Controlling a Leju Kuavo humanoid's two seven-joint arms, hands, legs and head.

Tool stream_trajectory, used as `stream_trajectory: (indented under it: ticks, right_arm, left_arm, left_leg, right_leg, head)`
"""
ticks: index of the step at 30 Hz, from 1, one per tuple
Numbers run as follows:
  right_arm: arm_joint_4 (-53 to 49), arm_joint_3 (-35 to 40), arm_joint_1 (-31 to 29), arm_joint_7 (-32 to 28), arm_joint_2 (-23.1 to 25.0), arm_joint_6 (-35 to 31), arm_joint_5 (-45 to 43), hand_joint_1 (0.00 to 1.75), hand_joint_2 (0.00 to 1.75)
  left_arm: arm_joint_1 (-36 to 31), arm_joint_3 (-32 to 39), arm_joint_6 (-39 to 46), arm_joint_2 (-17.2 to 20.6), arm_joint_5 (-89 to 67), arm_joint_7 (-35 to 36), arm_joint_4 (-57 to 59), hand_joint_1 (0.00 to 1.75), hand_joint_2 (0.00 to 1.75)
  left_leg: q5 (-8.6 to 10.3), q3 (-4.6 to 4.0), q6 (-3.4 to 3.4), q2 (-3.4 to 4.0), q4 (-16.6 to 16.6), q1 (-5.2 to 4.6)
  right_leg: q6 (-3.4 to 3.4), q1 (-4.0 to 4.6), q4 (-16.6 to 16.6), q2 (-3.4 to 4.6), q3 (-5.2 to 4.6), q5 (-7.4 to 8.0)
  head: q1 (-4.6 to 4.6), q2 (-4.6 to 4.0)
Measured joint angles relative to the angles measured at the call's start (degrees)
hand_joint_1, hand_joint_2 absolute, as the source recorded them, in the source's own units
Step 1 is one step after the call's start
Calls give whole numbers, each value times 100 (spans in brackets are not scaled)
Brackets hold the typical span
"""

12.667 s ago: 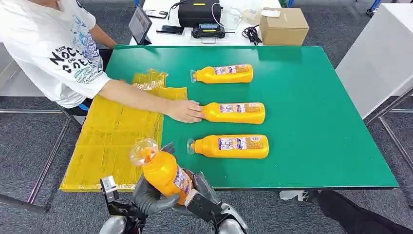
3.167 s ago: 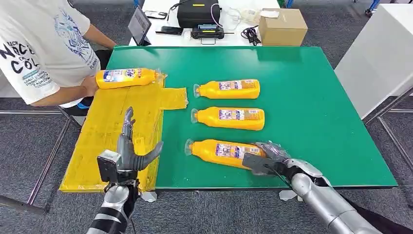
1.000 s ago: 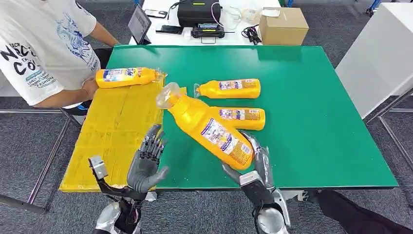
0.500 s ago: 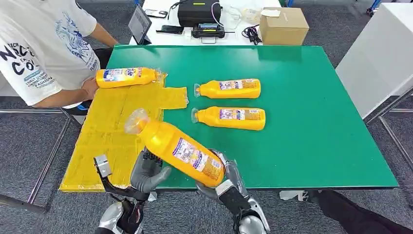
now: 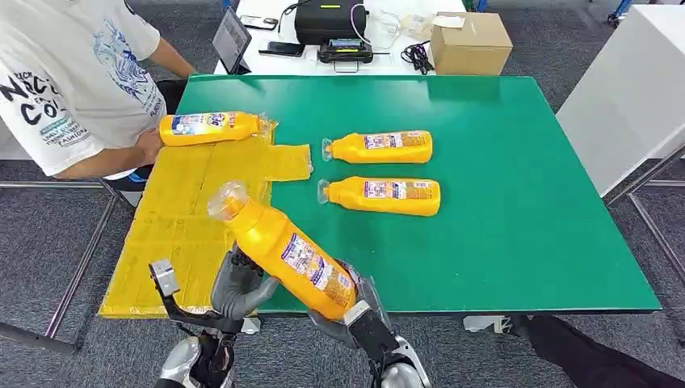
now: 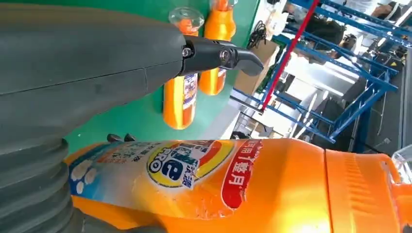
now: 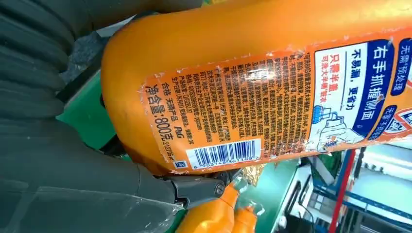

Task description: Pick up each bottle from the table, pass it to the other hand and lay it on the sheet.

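I have the orange bottle [image 5: 284, 253] up off the worktop [image 5: 517, 186], tilted, cap toward the yellow sheet [image 5: 182, 234] and base low near my body. My right hand [image 5: 355, 311] grips its base end. My left hand [image 5: 236, 287] is under its mid-body, fingers open; that hand has not closed on it, so I judge the handover as mid-way.

The main risk, as I see it, is releasing the right hand too soon: the bottle is long, smooth and tilted, and a loose left grip could let it slide or swing cap-down and drop at the worktop's near edge. A person [image 5: 69, 77] sits just beside the sheet with a hand at the bottle lying there [image 5: 208, 128], so a wide swing across could reach that side.

Count: four bottles in all, one in my hands, one on the sheet's far end, and two lying on the green worktop [image 5: 378, 147] [image 5: 380, 196]. One sheet, one person.
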Motion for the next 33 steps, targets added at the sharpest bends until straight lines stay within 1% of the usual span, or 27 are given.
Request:
stream_trajectory:
  ticks: [3, 7, 13, 19, 29, 30, 31, 32, 33]
  right_arm:
    - [96, 37, -28, -55, 22, 98, -129, 175, 175]
    - [251, 37, -67, -127, 65, 362, -428, 175, 175]
    - [404, 37, -134, -160, 166, 474, -476, 175, 175]
    - [465, 37, -175, -157, 175, 573, -505, 175, 175]
    - [664, 166, -274, -59, 179, 702, -223, 175, 175]
    - [695, 181, -293, -55, 179, 704, -207, 175, 175]
    - [736, 197, -307, -55, 179, 704, -194, 175, 175]
    - [769, 208, -321, -55, 179, 706, -177, 175, 175]
    - [800, 221, -339, -55, 177, 704, -157, 175, 175]
  left_arm:
    - [13, 11, -248, 0, 126, 15, -17, 0, 175]
    - [34, 0, -718, 9, 437, 262, -24, 0, 175]
    - [69, -140, -1075, 39, 468, 278, 53, 0, 175]
    - [127, -254, -1283, 90, 389, 232, 57, 0, 175]
    - [143, -302, -1283, 138, 105, 87, 129, 0, 175]
    - [143, -299, -1283, 142, 98, 85, 140, 2, 175]
    - [143, -297, -1283, 144, 96, 83, 151, 42, 175]
    - [143, -297, -1283, 151, 85, 83, 160, 52, 175]
    - [144, -295, -1283, 160, 76, 83, 171, 52, 175]
  left_leg:
    - [0, 0, 0, 0, 0, 1]
    - [0, 0, 0, 1, 0, 1]
    - [0, 0, 0, 0, 0, 1]
    - [0, 0, 0, 0, 0, 0]
    - [0, 1, 0, 0, 0, 1]
    - [0, 1, 0, 0, 0, 1]
    - [0, 1, 0, -1, 0, 1]
    - [1, 1, 0, -1, 0, 1]
    - [0, 1, 0, 0, 0, 1]
  right_leg:
    - [0, 1, 0, 0, 0, 0]
    - [0, 1, 0, 0, 0, 0]
    - [0, 0, 0, 0, 0, 0]
    - [0, 0, 0, 0, 0, 0]
    - [0, 0, 0, 0, 0, 0]
    - [0, 0, 0, 0, 0, 0]
    - [0, 0, 0, -1, 1, 0]
    - [0, 0, 0, 0, 1, 0]
    - [0, 0, 0, 0, 0, 0]
  head:
    - [0, 0]
    - [0, 0]
    - [2, 0]
    - [2, 0]
    - [2, 0]
    - [0, 0]
    - [2, 0]
    - [2, 0]
    - [2, 0]
